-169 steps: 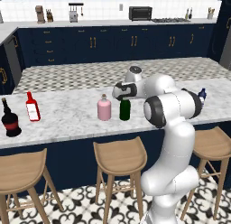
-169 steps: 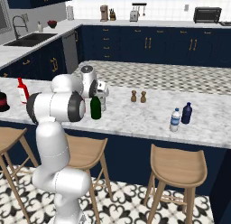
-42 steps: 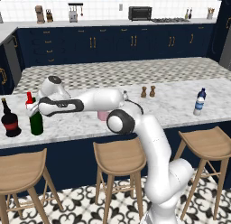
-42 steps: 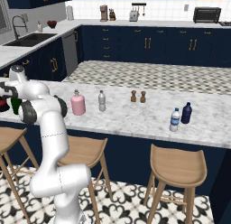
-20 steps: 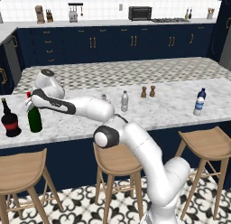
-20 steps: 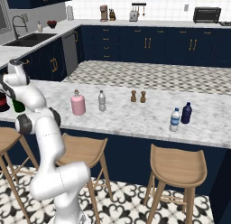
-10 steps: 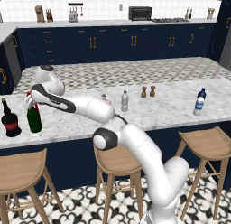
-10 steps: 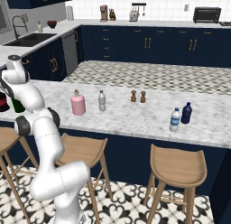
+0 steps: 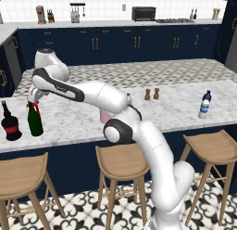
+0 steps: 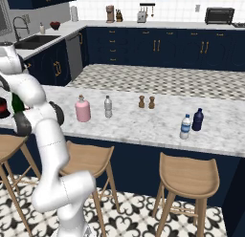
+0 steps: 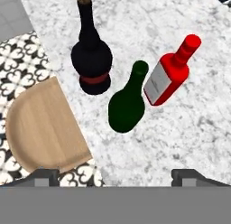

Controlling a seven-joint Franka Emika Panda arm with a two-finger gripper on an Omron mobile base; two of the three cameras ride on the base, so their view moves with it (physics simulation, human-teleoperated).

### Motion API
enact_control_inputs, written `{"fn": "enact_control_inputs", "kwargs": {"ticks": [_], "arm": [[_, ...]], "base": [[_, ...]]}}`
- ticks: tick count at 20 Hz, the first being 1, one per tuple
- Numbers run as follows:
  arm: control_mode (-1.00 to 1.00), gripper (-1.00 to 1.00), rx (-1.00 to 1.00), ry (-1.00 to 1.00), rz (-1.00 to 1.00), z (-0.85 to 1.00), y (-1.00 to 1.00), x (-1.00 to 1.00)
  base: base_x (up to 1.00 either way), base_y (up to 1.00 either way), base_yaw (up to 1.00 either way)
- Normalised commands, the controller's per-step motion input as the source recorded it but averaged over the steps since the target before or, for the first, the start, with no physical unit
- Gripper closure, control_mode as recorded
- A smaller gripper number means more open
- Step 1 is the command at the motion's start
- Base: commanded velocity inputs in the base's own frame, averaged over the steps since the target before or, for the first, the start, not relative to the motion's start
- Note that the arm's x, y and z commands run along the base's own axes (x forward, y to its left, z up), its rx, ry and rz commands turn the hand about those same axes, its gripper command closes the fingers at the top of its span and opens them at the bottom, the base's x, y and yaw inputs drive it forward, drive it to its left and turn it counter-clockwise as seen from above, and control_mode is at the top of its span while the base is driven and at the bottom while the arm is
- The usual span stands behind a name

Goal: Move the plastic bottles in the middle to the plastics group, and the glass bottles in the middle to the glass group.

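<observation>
CHANGE: gripper (image 9: 32, 102) now released, jaws wide, empty, above green wine bottle (image 11: 127, 103) | LOCATION: bottle upright between black bottle (image 11: 91, 60) and red bottle (image 11: 170, 74) | REMAINING: pink flask (image 10: 83, 109), small clear bottle (image 10: 108, 107).

You have even, bright, diffuse light across all three views, with no single source evident. The marble counter (image 9: 83, 118) carries only faint shadows beneath the green wine bottle (image 11: 127, 103) and the black bottle (image 11: 91, 60). Glare is absent. Rendering is soft and low in detail; distant backsplash items read blurred. You will find no edge distortion.
</observation>
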Motion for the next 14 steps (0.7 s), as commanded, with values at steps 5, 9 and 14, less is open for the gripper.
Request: {"fn": "enact_control_inputs", "kwargs": {"ticks": [5, 9, 14], "arm": [[-1.00, -1.00, 0.14, -0.33, 0.00, -0.30, -0.74, -0.99], [-1.00, -1.00, 0.17, -0.32, 0.00, -0.24, -0.88, -0.93], [-1.00, -1.00, 0.12, -0.09, 0.00, 0.00, -1.00, -0.67]], "base": [[0.00, 0.00, 0.00], [0.00, 0.00, 0.00], [0.00, 0.00, 0.00]]}}
